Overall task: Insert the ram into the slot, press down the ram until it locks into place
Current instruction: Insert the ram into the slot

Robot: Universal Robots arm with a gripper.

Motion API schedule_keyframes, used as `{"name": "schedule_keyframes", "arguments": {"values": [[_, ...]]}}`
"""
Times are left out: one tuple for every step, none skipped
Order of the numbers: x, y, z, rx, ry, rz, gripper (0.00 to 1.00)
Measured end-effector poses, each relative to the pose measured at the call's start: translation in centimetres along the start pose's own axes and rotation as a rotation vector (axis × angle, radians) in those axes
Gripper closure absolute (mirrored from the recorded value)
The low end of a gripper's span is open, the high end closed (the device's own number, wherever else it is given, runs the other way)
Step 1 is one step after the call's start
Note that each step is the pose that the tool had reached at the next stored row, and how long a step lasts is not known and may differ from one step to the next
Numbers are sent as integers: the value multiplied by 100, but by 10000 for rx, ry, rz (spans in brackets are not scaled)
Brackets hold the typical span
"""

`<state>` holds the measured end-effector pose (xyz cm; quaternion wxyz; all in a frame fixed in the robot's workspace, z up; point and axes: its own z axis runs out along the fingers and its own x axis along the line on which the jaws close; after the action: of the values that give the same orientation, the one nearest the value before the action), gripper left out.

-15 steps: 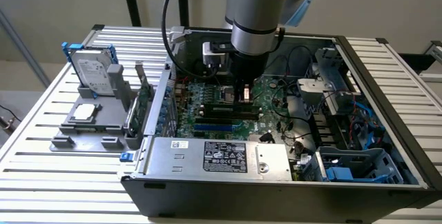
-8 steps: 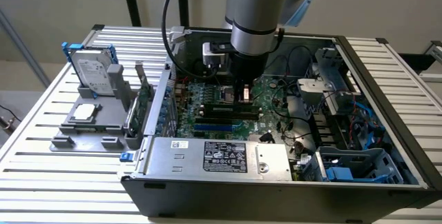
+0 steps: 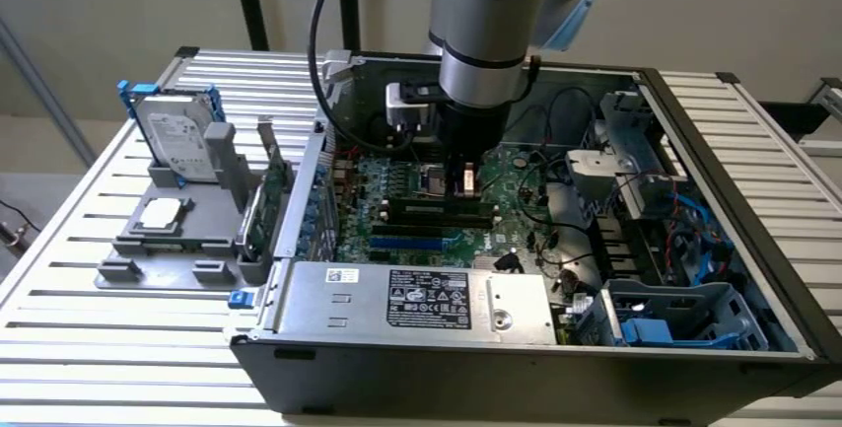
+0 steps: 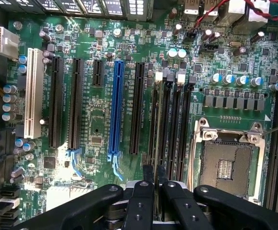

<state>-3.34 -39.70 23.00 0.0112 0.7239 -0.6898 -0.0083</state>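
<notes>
The ram (image 4: 158, 124) shows edge-on as a thin green strip standing in one of the black memory slots (image 4: 177, 124) on the motherboard (image 4: 95, 129). My gripper (image 4: 155, 175) sits over the ram's near end, its two black fingers (image 4: 147, 184) closed just above the strip. In the exterior view the gripper (image 3: 460, 185) reaches straight down into the open computer case, right above the memory slots (image 3: 435, 215) in the middle of the board.
An open CPU socket (image 4: 227, 165) lies beside the slots, and a blue expansion slot (image 4: 115, 110) on the other side. The case holds a power supply (image 3: 421, 299), cables (image 3: 566, 240) and a drive cage (image 3: 684, 314). A hard drive (image 3: 177, 141) stands on a grey holder outside.
</notes>
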Motion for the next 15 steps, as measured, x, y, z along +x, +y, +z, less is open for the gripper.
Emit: {"name": "schedule_keyframes", "arguments": {"values": [[0,0,1,0,3,0,86],[0,0,2,0,6,1,86],[0,0,2,1,8,1,86],[0,0,3,0,13,1,86],[0,0,3,1,19,2,86],[0,0,4,1,30,3,86],[0,0,4,0,40,5,86],[0,0,6,1,52,9,86],[0,0,7,0,67,12,86],[0,0,9,0,78,14,86],[0,0,10,-1,88,17,86],[0,0,11,-1,94,20,86],[1,0,12,0,98,23,86],[0,0,13,-1,99,25,86],[0,0,14,0,98,26,86]]}}
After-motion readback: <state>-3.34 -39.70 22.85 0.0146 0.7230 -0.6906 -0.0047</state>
